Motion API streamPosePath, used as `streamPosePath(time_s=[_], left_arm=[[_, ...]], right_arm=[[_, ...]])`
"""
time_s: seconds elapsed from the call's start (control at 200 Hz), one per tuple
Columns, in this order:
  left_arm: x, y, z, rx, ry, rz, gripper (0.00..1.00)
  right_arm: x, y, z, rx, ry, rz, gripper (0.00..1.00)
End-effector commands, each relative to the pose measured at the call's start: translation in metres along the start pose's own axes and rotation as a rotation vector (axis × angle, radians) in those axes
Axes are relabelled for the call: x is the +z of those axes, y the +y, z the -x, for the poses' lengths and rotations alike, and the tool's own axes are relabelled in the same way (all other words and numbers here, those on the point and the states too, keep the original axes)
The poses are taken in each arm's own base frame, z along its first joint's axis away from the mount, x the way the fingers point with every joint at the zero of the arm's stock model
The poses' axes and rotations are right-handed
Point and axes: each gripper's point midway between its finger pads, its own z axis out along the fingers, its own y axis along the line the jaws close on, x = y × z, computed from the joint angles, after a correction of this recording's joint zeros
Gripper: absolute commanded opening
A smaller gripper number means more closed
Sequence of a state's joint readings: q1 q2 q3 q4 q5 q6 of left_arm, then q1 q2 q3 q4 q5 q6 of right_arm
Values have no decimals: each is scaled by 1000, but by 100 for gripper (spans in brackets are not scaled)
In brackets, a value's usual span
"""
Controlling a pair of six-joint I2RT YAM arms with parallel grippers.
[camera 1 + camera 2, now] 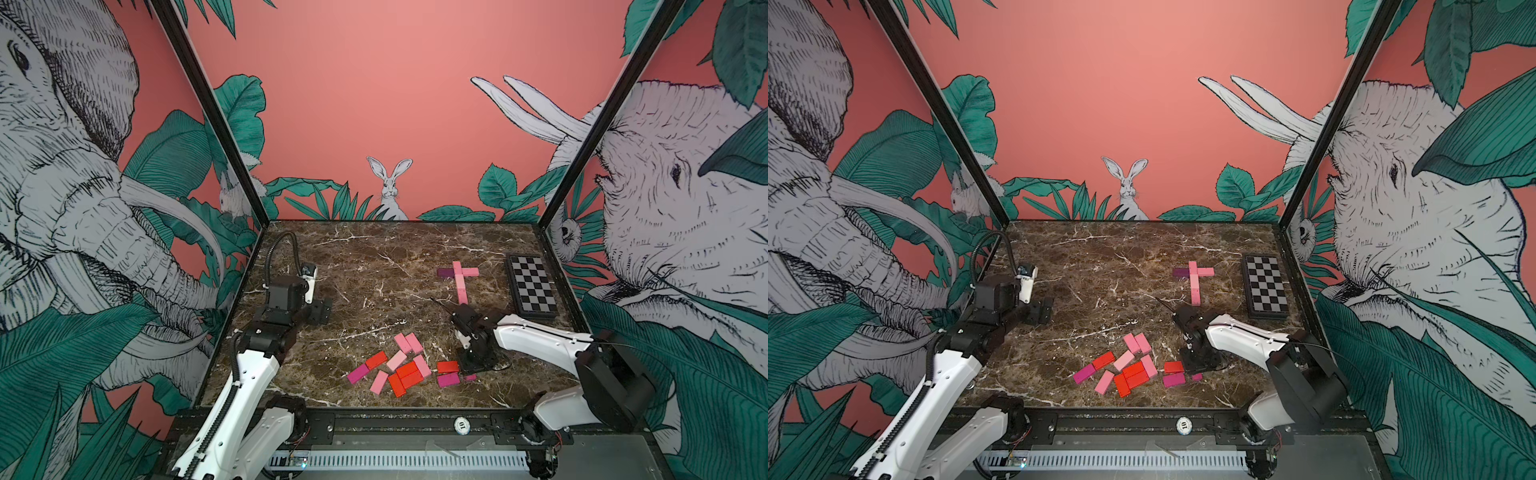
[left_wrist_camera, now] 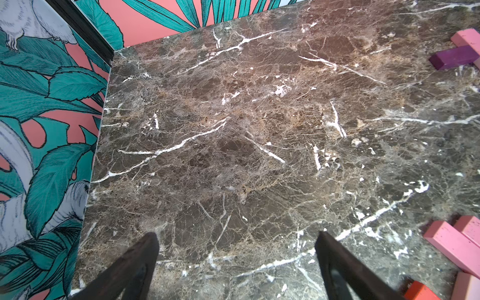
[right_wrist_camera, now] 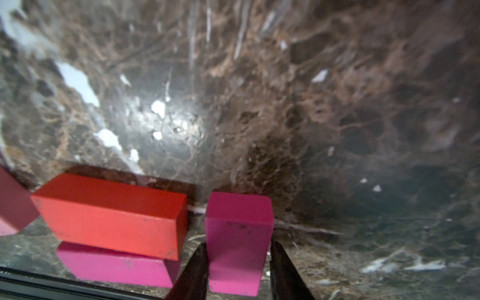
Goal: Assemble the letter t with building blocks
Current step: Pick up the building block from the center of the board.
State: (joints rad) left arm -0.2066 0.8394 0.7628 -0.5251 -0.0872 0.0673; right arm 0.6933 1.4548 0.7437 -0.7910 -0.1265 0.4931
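Beside the red block, right tool pinches magenta block; left tool wide open

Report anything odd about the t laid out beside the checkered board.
One oddity: the t is light pink except one crossbar arm, a dark purple block on the side away from the checkered board. Nothing looks spilled or damaged.

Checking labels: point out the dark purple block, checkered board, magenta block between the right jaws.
dark purple block (image 1: pixel 445 272): a top view, top face.
checkered board (image 1: pixel 531 286): a top view, middle squares.
magenta block (image 3: pixel 239 233): right wrist view, front face.
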Motion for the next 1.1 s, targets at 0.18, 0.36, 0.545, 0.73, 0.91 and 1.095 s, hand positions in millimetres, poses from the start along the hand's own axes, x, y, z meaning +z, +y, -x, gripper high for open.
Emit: streamPosePath(time_s=[0.18,0.36,0.545,0.73,0.91,1.095], left_arm=[[-5,2,2,-11,-11,6,97],[-4,2,3,-10,-11,6,97],[-5,2,3,-11,-13,5,97],[-6,1,4,-11,-23,3,97],[-2,-1,3,-8,-14,-7,97],[-3,0,4,-4,-17,-6,97]], right_arm=[[-6,-9,8,-35,-11,-77,29],[-25,-12,22,-70,-75,-99,23],[-58,-27,50,-76,-155,-93,16],[-100,-49,88,-255,-252,-107,0],[-130,-58,110,-582,-261,-159,0],[-119,-51,120,-947,-270,-119,0]])
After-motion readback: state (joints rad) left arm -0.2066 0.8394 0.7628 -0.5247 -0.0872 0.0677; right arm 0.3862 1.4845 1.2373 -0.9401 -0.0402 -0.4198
